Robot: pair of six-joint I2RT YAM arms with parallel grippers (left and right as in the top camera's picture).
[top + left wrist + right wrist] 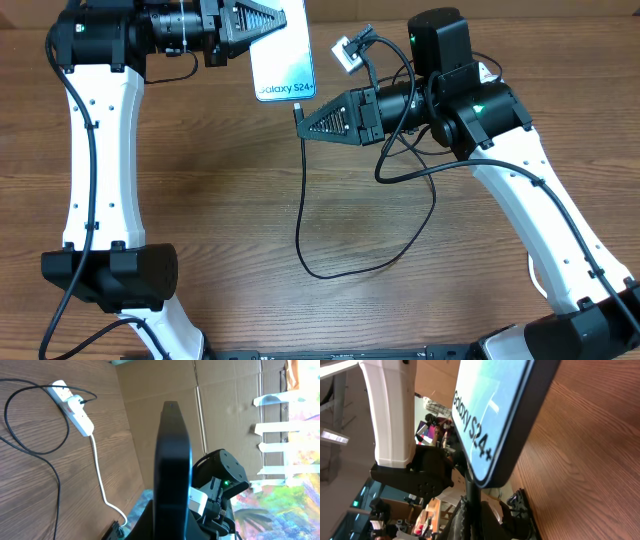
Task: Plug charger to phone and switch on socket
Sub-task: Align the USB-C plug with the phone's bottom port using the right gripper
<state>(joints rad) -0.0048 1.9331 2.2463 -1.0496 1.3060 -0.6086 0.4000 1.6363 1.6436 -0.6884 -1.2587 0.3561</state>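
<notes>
My left gripper (270, 30) is shut on the phone (283, 60) and holds it above the table's far edge, its blue "Galaxy S24+" screen facing up. In the left wrist view the phone (172, 460) shows edge-on between the fingers (170, 527). My right gripper (304, 118) is shut on the charger's black connector (298, 108). In the right wrist view the connector (472, 492) is just short of the phone's (490, 405) bottom edge above the fingers (475, 522); it is not seated. The socket (349, 53) lies at the back; it also shows in the left wrist view (75, 407).
The charger's black cable (301, 210) hangs from the connector, loops over the table's middle and runs back toward the socket. A thick white cord (100, 480) leaves the socket. A cardboard wall (160, 385) stands behind the table. The left arm's white link (390, 410) is close by.
</notes>
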